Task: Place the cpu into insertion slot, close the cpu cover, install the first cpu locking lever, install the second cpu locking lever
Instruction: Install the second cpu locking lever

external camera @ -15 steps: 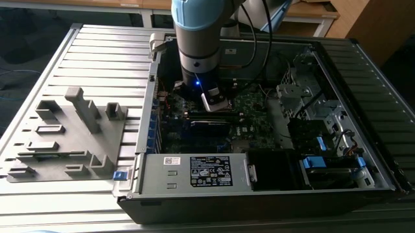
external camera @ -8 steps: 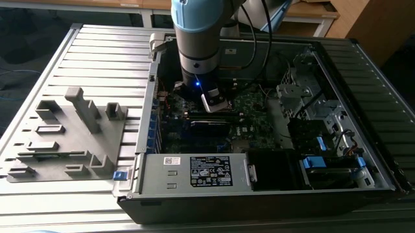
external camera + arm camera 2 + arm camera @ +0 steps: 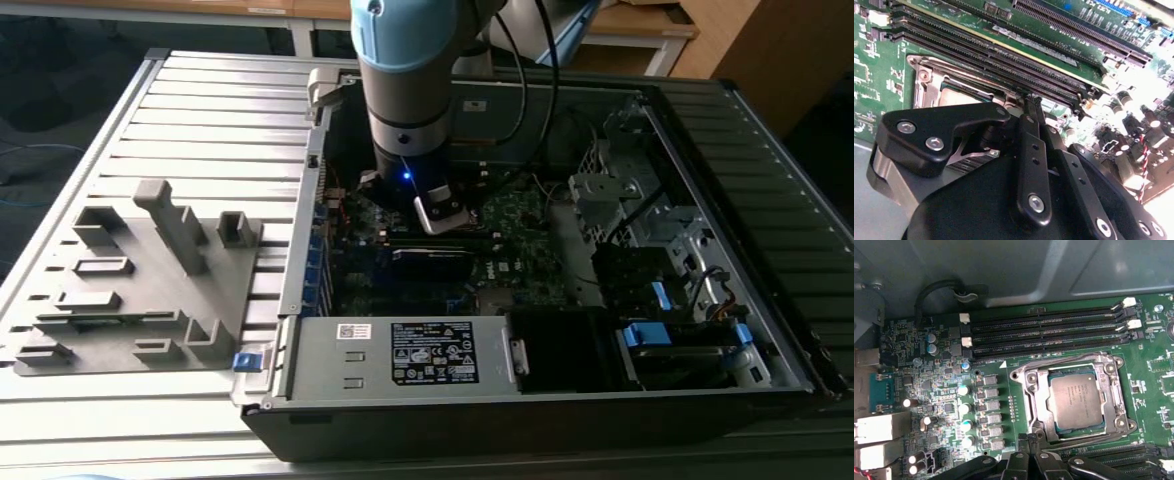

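- While it lies flat in its socket on the green motherboard (image 3: pixel 1149 370), the small square silver-grey cpu (image 3: pixel 1075 402) is framed by the thin silvery metal cpu cover (image 3: pixel 1030 390), lowered around it.
- Black gripper (image 3: pixel 1031 102) jaws sit pressed together, holding nothing, at the socket's edge inside the open black computer case (image 3: pixel 747 240).

cpu cover (image 3: pixel 929 75) half hidden behind hand (image 3: pixel 1032 100), memory slots (image 3: pixel 1134 455) cut by frame edge
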`<state>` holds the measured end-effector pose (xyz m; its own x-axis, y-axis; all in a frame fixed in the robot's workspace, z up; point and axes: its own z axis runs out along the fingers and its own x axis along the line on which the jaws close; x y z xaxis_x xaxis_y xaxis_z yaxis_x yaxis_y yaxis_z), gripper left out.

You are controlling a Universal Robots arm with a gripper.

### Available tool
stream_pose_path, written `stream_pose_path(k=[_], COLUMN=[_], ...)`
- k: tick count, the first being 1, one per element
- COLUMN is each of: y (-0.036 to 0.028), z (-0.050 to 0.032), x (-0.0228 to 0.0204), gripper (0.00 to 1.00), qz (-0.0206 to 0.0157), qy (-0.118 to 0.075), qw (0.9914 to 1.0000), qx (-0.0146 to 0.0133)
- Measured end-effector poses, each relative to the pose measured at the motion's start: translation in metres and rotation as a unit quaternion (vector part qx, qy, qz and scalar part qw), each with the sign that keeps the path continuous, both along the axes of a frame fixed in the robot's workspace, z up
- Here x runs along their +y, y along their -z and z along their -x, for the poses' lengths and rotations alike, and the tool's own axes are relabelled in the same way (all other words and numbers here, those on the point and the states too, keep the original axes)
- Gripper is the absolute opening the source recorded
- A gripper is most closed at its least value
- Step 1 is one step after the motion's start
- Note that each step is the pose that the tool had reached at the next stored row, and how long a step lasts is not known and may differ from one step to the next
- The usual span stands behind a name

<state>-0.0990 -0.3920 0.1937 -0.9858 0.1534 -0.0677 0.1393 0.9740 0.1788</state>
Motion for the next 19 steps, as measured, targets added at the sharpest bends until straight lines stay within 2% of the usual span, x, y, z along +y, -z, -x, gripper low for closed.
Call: stream_pose_path(k=[4, 7, 11, 12, 16, 17, 19], y=[-0.0003, -0.0056, -0.0173, -0.0254, -0.0429, -0.0458, -0.0467], z=[0.0000, 0.0000, 0.0000, 0.0000, 0.0000, 0.0000, -0.0001], x=[-0.0002, -0.0002, -0.0002, -0.0003, -0.0002, -0.0002, -0.0002], gripper=[0.11, 0.11, 0.11, 0.11, 0.11, 0.11, 0.11], qz=[-0.0003, -0.0004, -0.0003, -0.0002, -0.0002, -0.0002, -0.0003], qy=[0.000, 0.000, 0.000, 0.000, 0.000, 0.000, 0.000], qw=[1.00000, 1.00000, 1.00000, 1.00000, 1.00000, 1.00000, 1.00000], qx=[-0.0002, -0.0003, -0.0002, -0.0002, -0.0002, -0.0002, -0.0002])
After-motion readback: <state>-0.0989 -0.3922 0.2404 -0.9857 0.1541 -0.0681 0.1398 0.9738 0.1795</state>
